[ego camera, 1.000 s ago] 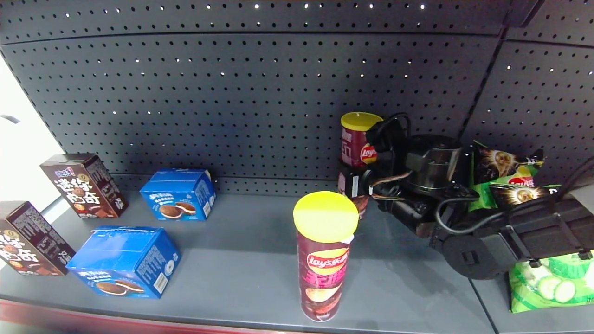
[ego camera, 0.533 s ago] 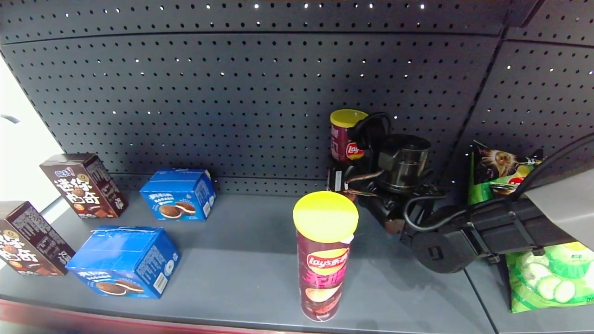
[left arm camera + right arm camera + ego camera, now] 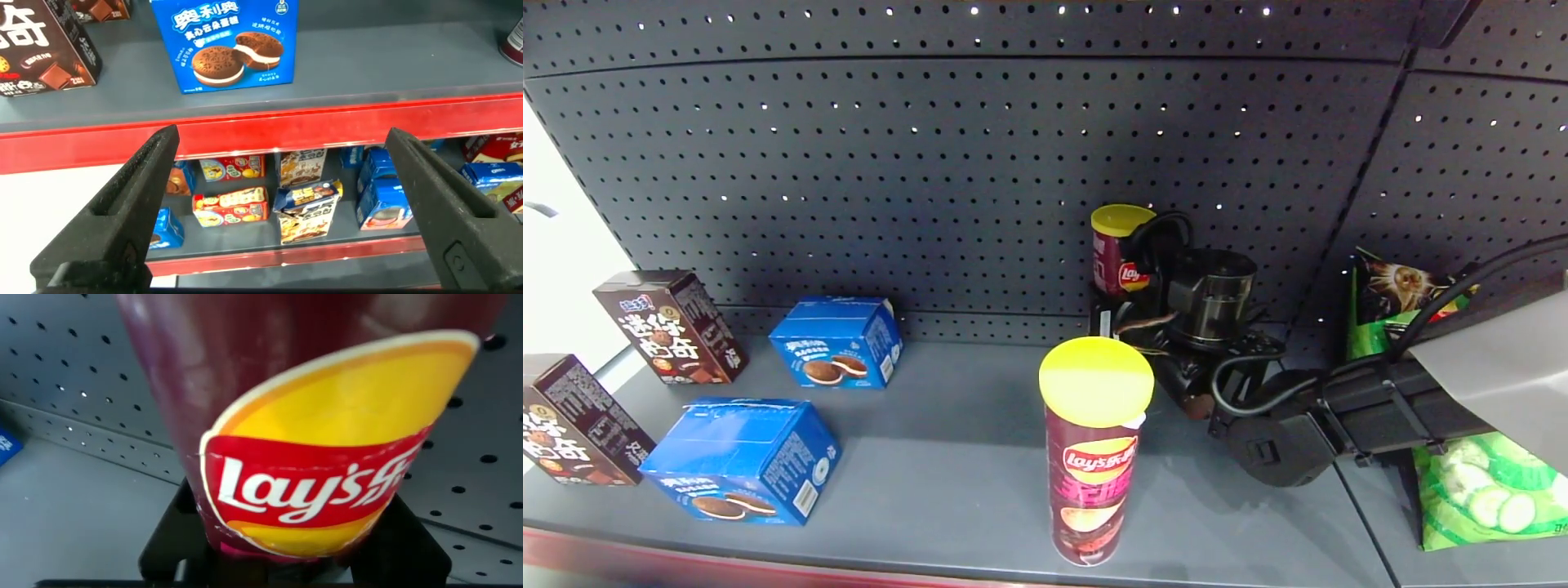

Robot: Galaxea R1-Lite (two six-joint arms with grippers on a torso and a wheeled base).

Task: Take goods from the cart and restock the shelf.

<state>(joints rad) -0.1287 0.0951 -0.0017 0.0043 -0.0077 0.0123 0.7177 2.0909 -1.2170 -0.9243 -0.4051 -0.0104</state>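
Note:
A maroon chip can (image 3: 1116, 255) with a yellow lid stands upright close to the pegboard back wall, above the grey shelf (image 3: 947, 457). My right gripper (image 3: 1117, 305) is shut on its lower part; the can's bottom is hidden. The right wrist view has the same can (image 3: 327, 457) close up, with the pegboard behind it. A second, matching can (image 3: 1094, 457) stands near the shelf's front edge. My left gripper (image 3: 278, 212) is open and holds nothing, below and in front of the shelf's red edge (image 3: 261, 126).
Two blue cookie boxes (image 3: 837, 341) (image 3: 743, 461) and two brown boxes (image 3: 670, 327) (image 3: 576, 420) stand on the shelf's left part. Chip bags (image 3: 1405, 306) and a green bag (image 3: 1486, 490) fill the right. A lower shelf (image 3: 286, 245) holds several packs.
My right arm has carried the held can to the left along the back wall and slightly lower. The other goods on the shelf have not moved.

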